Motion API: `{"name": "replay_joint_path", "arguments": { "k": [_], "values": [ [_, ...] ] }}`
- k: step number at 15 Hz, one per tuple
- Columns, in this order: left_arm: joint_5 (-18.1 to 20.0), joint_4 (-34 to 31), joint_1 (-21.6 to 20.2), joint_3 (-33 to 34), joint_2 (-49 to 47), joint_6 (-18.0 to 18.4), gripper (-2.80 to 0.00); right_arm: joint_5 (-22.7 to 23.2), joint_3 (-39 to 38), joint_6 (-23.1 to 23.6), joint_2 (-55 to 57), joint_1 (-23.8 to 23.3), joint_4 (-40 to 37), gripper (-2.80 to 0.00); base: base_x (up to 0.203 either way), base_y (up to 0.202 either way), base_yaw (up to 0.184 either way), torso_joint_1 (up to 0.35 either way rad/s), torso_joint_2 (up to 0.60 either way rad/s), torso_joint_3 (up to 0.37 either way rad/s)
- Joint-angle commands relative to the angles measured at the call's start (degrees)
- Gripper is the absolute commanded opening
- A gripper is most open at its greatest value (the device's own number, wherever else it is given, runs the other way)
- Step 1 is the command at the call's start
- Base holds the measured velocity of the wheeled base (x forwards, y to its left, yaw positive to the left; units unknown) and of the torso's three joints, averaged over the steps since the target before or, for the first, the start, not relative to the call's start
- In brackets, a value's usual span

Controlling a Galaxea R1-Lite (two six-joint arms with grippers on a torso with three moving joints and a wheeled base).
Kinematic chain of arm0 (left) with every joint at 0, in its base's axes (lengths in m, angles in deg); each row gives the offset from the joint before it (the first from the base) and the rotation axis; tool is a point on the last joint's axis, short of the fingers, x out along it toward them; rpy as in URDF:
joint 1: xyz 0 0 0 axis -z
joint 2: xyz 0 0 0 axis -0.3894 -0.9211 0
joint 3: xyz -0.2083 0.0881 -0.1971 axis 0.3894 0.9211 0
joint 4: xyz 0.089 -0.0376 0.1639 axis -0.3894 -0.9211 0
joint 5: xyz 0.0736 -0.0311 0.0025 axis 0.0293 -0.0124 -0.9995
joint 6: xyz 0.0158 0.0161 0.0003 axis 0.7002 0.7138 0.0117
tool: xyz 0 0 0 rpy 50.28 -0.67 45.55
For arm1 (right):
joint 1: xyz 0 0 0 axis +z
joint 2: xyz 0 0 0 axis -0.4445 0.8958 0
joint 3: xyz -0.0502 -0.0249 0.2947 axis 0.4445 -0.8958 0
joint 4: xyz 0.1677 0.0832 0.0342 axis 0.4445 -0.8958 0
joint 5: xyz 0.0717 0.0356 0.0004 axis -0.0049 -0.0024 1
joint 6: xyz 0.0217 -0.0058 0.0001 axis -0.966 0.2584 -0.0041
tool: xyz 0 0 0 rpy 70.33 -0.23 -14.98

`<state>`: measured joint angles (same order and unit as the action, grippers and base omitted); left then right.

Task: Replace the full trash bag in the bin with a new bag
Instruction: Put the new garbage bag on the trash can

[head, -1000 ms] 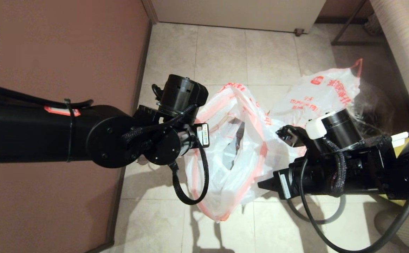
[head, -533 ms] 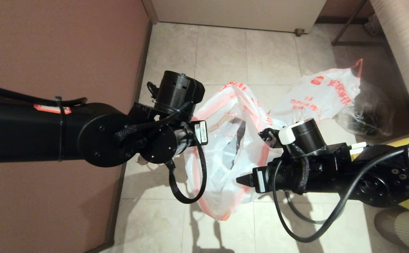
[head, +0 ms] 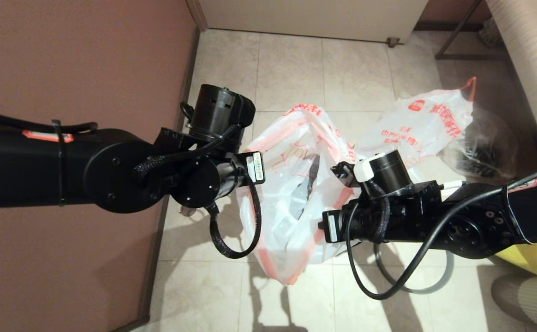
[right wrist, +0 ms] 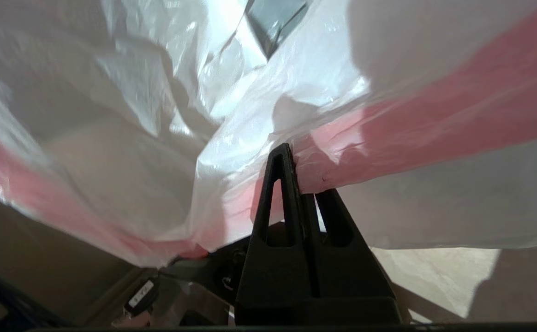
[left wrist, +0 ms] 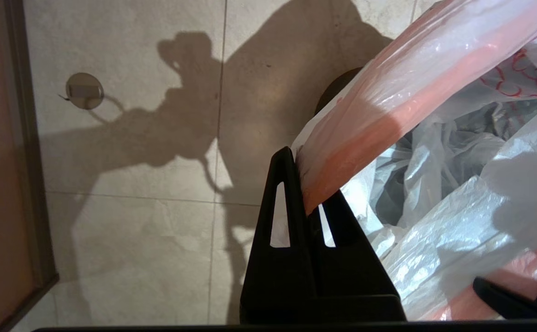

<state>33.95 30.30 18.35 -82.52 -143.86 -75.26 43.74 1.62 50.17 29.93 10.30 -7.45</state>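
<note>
Tiled floor [head: 291, 69], printed bag [head: 427, 122], clear bag [head: 483, 152]

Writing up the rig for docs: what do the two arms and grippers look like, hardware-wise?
Both arms are matte black tubes with round joint housings and braided black cables looping off the wrists. The left arm carries a red label and a cable tie. The right arm has a white block by its wrist cylinder. The left gripper and the right gripper have black tapered fingers with slot cut-outs.
</note>
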Motion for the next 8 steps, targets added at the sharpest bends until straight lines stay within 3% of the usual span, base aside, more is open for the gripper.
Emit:
{"name": "replay_joint_path", "arguments": {
  "k": [1,5,8],
  "values": [
    [0.19,-0.1,0.05,0.67,0.87,-0.88,-2.8,-0.38,0.77,-0.36,-1.32,-0.72,0.02,-2.8,0.0,0.0,0.0,0.0,0.0,0.0],
    [3.74,-0.03,-0.24,2.49,1.0,-4.52,-2.8,-1.22,0.68,-1.3,-0.3,-6.18,-0.07,-2.8,0.0,0.0,0.0,0.0,0.0,0.0],
    [5.98,0.03,-1.1,2.28,-1.24,-4.92,-2.8,-0.74,3.16,-0.76,6.17,-9.83,0.84,-2.8,0.0,0.0,0.0,0.0,0.0,0.0]
  ]
}}
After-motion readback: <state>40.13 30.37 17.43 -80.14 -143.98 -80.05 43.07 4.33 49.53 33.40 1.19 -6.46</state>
